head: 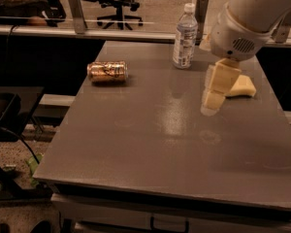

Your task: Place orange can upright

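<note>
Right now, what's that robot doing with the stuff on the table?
The robot has one arm, and its hand hangs above the right side of the grey table. It is not touching anything. Its job is to stand up the orange can, which lies on its side far over on the left, so that step is not yet done. A water bottle stands upright at the back, and a pale yellow thing, maybe a sponge, lies just behind the hand.

On the table the can lies on its side at upper left. The bottle stands upright at top centre, well right of it. My pincer hangs right of centre, below the bottle, partly before the sponge.
</note>
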{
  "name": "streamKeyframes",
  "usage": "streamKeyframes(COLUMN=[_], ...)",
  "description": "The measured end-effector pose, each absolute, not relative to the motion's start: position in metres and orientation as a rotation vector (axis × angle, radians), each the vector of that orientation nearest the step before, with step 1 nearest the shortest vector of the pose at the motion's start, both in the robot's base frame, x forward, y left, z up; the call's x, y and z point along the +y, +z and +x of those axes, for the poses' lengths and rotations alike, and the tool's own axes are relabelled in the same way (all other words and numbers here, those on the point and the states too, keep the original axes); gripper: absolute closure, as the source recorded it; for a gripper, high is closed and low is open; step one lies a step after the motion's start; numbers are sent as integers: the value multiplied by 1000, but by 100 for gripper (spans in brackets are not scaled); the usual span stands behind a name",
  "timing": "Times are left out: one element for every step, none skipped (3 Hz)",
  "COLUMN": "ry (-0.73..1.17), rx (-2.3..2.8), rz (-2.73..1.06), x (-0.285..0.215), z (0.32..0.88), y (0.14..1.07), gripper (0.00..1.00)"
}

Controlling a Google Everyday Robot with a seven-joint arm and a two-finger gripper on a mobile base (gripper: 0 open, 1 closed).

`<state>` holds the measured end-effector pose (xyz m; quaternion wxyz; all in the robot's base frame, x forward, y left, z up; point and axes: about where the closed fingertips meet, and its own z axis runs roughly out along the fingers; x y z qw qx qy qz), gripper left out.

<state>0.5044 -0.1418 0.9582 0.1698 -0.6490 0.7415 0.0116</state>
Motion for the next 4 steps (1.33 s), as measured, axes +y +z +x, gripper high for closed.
streamKeyframes(ry=[65,84,94,92], rx=[2097,2093,2090,2090], rz=[-1861,-1870,-1875,-1889], x=[-113,-85,-60,-36], z=[528,554,578,601], y=[950,943,937,930], gripper=[0,0,0,0])
